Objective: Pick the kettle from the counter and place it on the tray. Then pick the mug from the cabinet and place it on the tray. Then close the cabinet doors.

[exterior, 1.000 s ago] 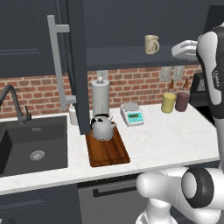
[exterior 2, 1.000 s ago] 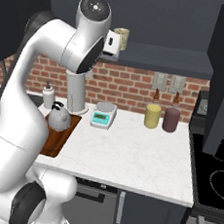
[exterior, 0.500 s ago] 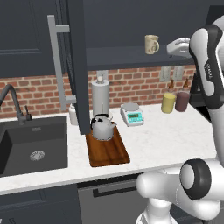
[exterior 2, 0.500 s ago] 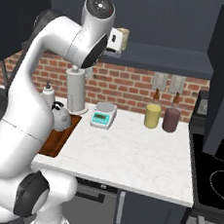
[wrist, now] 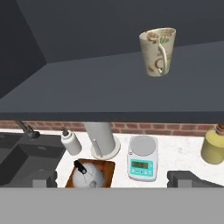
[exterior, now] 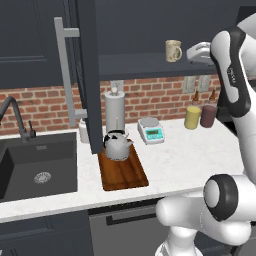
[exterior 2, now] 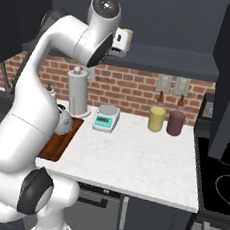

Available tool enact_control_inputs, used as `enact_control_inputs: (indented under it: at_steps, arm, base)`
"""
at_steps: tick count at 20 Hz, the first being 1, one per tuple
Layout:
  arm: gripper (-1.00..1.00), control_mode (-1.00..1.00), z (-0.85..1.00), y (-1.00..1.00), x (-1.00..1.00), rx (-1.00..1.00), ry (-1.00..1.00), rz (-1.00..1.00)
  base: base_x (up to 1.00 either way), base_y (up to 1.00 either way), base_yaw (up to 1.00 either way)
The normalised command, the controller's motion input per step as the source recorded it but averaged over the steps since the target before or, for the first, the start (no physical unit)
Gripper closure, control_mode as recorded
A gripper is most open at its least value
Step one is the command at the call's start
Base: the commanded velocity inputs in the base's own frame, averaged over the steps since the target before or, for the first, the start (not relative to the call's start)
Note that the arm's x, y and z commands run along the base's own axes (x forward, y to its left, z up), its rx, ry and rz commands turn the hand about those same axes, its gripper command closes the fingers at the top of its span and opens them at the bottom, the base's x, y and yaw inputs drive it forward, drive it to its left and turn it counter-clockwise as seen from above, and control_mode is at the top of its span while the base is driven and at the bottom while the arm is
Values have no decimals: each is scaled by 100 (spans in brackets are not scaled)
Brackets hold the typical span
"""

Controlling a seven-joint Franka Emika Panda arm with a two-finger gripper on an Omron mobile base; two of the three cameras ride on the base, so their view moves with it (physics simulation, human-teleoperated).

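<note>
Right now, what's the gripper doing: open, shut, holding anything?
Gripper: open and holding nothing, level with the cabinet shelf, short of the mug.

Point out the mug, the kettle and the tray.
mug (wrist: pixel 157 51), hand view, on its front wall beside the handle.
kettle (exterior: pixel 118 148), left base view, on its rounded metal body.
tray (exterior: pixel 123 174), left base view, on the bare wood in front of the kettle.

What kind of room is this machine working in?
A home kitchen, rendered: a dark sink with a tap, a white stone counter against red brick, and a silver-grey kettle on a wooden tray.
</note>
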Motion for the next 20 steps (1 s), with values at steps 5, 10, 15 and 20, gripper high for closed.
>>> enact_control_inputs:
  at_steps: [5,10,15,20]
  arm:
    - [-100,-100,-3,-3,17,0,0,1]
    - [-100,-100,-2,-9,16,0,0,2]
    - [-100,-100,-2,-4,18,0,0,3]
    - [-100,-100,-4,0,23,0,0,2]
  base:
    - [0,0,0]
    - [0,0,0]
    - [0,0,0]
    - [0,0,0]
